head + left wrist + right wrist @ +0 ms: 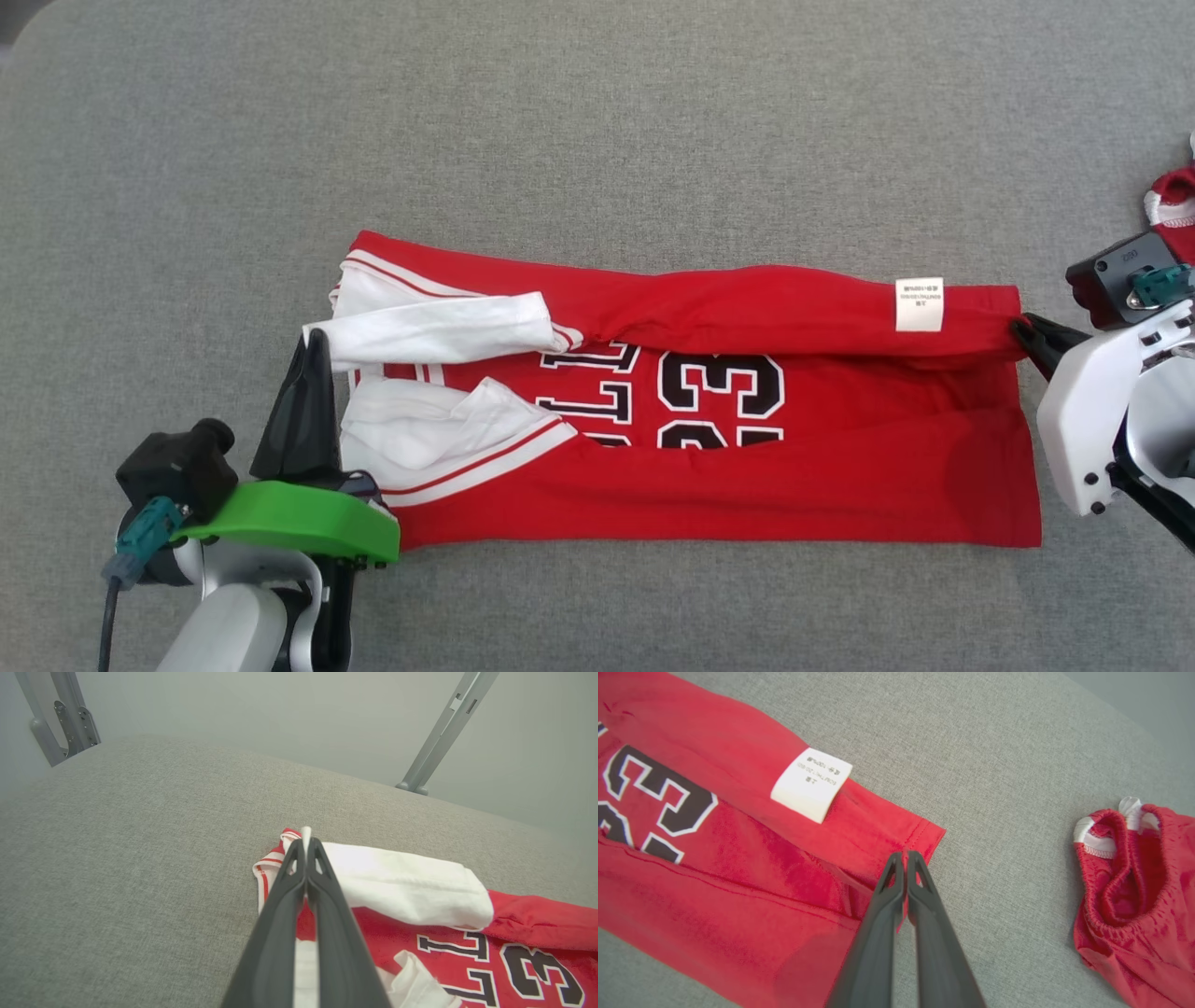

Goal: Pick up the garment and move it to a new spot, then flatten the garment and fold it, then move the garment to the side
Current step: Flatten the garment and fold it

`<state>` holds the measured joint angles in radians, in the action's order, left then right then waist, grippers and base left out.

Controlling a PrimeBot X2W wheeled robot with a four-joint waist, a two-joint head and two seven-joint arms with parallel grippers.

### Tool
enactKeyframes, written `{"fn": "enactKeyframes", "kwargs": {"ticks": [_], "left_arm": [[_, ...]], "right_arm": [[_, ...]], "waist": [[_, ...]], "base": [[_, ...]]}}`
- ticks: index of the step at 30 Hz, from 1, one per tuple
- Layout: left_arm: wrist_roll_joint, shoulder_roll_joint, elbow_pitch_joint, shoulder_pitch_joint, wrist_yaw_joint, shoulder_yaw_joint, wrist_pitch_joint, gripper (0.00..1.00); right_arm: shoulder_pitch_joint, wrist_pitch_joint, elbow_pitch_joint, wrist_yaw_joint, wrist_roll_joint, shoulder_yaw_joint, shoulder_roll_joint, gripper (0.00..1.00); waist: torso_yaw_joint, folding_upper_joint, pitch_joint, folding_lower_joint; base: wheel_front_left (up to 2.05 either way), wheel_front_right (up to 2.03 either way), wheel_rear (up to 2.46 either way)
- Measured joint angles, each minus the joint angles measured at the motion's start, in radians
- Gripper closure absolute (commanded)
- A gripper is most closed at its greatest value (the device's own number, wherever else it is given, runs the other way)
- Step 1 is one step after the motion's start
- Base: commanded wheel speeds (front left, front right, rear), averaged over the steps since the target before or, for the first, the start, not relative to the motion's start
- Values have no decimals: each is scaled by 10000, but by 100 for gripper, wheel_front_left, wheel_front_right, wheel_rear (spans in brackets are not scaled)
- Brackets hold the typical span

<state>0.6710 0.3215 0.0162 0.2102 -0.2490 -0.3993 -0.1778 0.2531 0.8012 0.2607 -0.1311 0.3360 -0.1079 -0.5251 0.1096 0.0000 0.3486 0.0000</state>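
The garment is a red jersey with white sleeves and black-and-white lettering, spread lengthwise across the grey surface with both long edges folded inward. My left gripper is shut on the white sleeve end at the jersey's left; white cloth sticks up between its fingertips. At the jersey's right end my right gripper is shut on the red hem, with red cloth pinched between its fingers. A white care label lies on the folded upper edge.
A second red piece with a red-and-white waistband lies crumpled to the right of the jersey, also at the head view's right edge. Grey metal frame legs stand beyond the padded grey surface.
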Motion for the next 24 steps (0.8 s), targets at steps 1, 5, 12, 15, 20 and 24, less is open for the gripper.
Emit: {"fn": "enactKeyframes", "kwargs": {"ticks": [1, 5, 12, 15, 20, 24], "left_arm": [[17, 13, 25, -121, -48, 15, 8, 100], [155, 31, 98, -471, -146, 21, 107, 100], [257, 104, 165, -1084, -297, -90, 328, 100], [257, 121, 63, -1174, -330, -180, 374, 100], [-13, 263, -445, -1176, -339, -520, 541, 100], [-485, 458, -857, -1167, -385, -878, 692, 0]], "right_arm": [[-45, 42, 0, 2, 21, -142, -213, 100], [-134, 167, -15, -2, 134, -709, -997, 100], [-28, 464, -167, -2, 278, -2105, -2585, 100], [86, 523, -288, -4, 322, -2447, -2846, 100], [268, 510, -731, 0, 376, -2610, -2698, 0], [273, 491, -844, -4, 401, -2652, -2472, 0]], "waist": [[1, 0, -35, 0], [27, 0, -173, 0], [128, 0, -348, 0], [184, 0, -382, 0], [247, 0, -443, 0], [288, 0, -519, 0]], "base": [[0, 0, 0], [0, 0, 0], [0, 0, 0], [0, 0, 0], [0, 0, 0], [0, 0, 0]]}}
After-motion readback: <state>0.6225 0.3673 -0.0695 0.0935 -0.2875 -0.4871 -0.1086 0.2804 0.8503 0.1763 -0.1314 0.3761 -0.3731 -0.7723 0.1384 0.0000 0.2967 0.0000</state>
